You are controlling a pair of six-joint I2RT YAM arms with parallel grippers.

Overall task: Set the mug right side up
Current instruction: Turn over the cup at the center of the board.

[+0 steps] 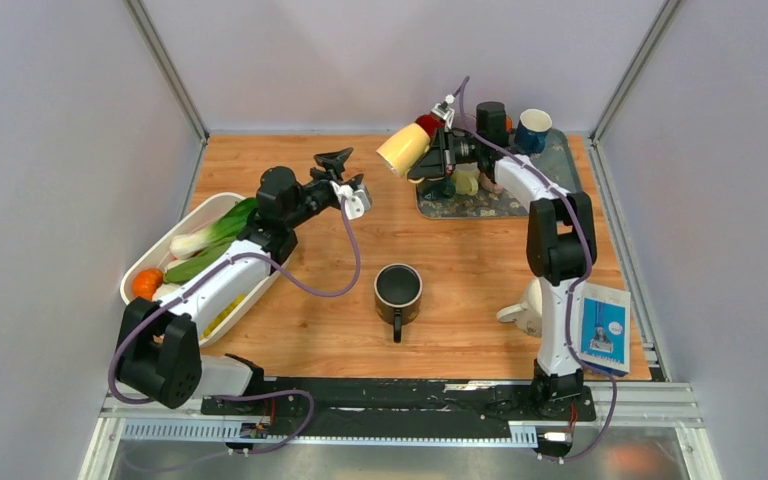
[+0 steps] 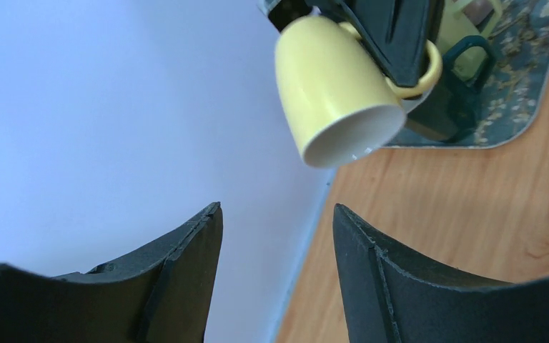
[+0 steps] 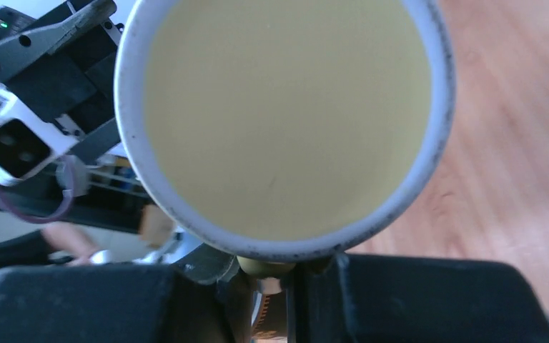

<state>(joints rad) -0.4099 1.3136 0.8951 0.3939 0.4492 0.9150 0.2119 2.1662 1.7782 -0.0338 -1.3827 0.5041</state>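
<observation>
The yellow mug (image 1: 403,148) is up in the air at the far side of the desk (image 1: 465,265). It hangs over the near left corner of the patterned tray (image 1: 480,206). The right fingers (image 3: 414,300) are clenched on its handle, and nothing else holds it. The mug is tipped over on a slant. Its open mouth points down and toward the left arm (in the left wrist view you look into its pale inside).

The left fingers (image 2: 186,257) are spread wide apart with nothing between them. They point at the mug from the left. They are near it but do not touch it.

A black mug (image 1: 398,290) stands the right way up in the middle of the desk, with its handle toward the near edge. On the tray there is a blue mug (image 1: 534,130) at the back and a dark green mug (image 2: 450,100) just behind the yellow one. A white basket (image 1: 192,222) sits at the left edge of the desk. It holds leafy greens (image 1: 215,238) and something orange (image 1: 146,283).
</observation>
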